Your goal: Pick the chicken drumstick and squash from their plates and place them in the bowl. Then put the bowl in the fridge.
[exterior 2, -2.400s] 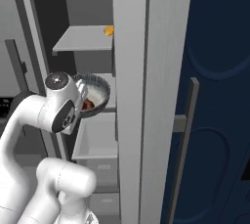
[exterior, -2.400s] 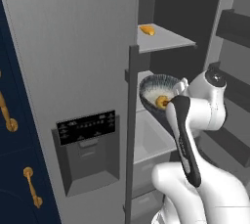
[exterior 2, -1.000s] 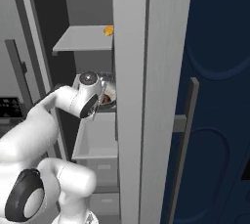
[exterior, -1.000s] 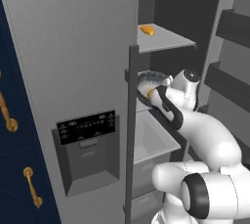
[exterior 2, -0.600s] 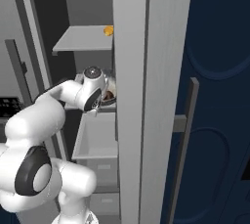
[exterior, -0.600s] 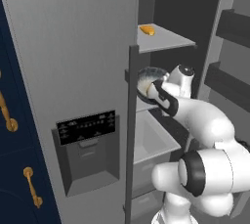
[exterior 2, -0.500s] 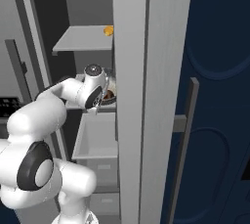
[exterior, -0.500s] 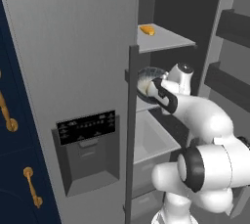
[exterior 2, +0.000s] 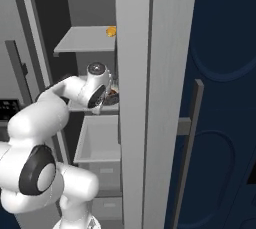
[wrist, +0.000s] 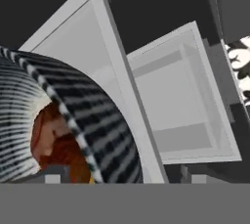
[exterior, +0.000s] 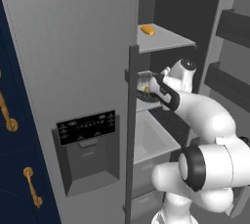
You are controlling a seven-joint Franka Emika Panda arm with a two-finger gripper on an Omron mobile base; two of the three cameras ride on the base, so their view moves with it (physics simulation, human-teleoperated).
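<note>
The dark ribbed bowl rests on the fridge's middle shelf, and its edge peeks past the door post. In the hand view the bowl is close at the left, with the reddish-brown chicken drumstick inside and a sliver of yellow-orange squash at the bottom. My gripper is open, its tips wide apart on either side of the bowl's near wall. The arm reaches into the fridge, with the gripper at the bowl. The plates are out of view.
An orange food piece lies on the upper shelf. A pale drawer sits under the bowl's shelf. The door with the dispenser panel stands at the left, and another door's edge at the right. Navy cabinets flank the fridge.
The arm has stretched deeper into the fridge and carried the bowl from the shelf's front onto the middle shelf. The jaws have come apart from the bowl's wall.
</note>
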